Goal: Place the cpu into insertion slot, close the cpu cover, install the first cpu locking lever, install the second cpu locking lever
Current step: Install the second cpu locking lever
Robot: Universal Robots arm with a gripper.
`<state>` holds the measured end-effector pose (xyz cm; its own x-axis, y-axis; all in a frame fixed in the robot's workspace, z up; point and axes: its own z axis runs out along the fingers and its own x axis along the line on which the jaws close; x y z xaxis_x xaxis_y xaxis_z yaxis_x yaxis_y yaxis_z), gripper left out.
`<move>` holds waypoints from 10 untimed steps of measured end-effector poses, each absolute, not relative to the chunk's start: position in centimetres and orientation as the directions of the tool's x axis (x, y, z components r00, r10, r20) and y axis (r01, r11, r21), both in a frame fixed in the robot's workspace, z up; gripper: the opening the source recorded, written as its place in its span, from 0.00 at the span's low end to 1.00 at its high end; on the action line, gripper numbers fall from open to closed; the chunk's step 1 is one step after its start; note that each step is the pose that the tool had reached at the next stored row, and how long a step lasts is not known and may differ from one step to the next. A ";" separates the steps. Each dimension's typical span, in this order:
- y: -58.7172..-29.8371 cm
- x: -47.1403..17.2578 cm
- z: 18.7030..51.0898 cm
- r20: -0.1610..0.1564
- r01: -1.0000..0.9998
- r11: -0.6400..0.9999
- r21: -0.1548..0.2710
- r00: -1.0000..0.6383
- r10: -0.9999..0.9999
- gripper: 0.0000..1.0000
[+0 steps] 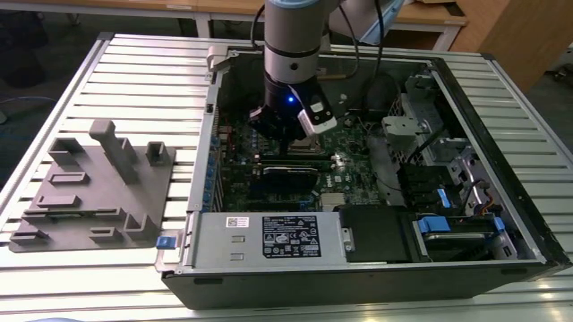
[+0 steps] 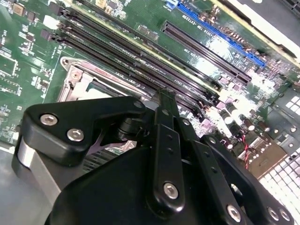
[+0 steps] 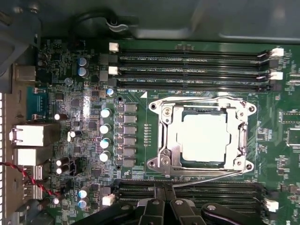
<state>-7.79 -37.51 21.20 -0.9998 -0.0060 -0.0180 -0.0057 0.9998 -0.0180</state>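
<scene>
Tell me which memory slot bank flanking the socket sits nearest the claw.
The bank beside the claw, in the first wrist view; the other bank lies across the socket, by the case wall.

arm [image 1: 291, 40]: vertical, pointing down | gripper [image 3: 162, 202]: fingers pressed together
</scene>
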 end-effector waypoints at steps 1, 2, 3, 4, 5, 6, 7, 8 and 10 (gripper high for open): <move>-37.5 -7.8 21.1 -0.018 -0.006 1.000 -0.018 -1.000 -0.006 0.11; -37.5 -7.8 21.0 -0.018 -0.005 1.000 -0.018 -1.000 -0.006 0.11; -37.5 -7.8 20.9 -0.018 -0.005 1.000 -0.018 -1.000 -0.006 0.11; -37.5 -7.8 20.8 -0.018 -0.005 1.000 -0.018 -1.000 -0.006 0.11; -37.5 -7.8 20.8 -0.018 -0.005 1.000 -0.018 -1.000 -0.006 0.11; -37.5 -7.8 20.8 -0.018 -0.005 1.000 -0.018 -1.000 -0.006 0.11; -37.5 -7.8 20.8 -0.018 -0.005 1.000 -0.018 -1.000 -0.006 0.11; -37.5 -7.8 20.7 -0.018 -0.005 1.000 -0.018 -1.000 -0.006 0.11; -37.5 -7.9 20.5 -0.018 -0.005 1.000 -0.018 -1.000 -0.005 0.11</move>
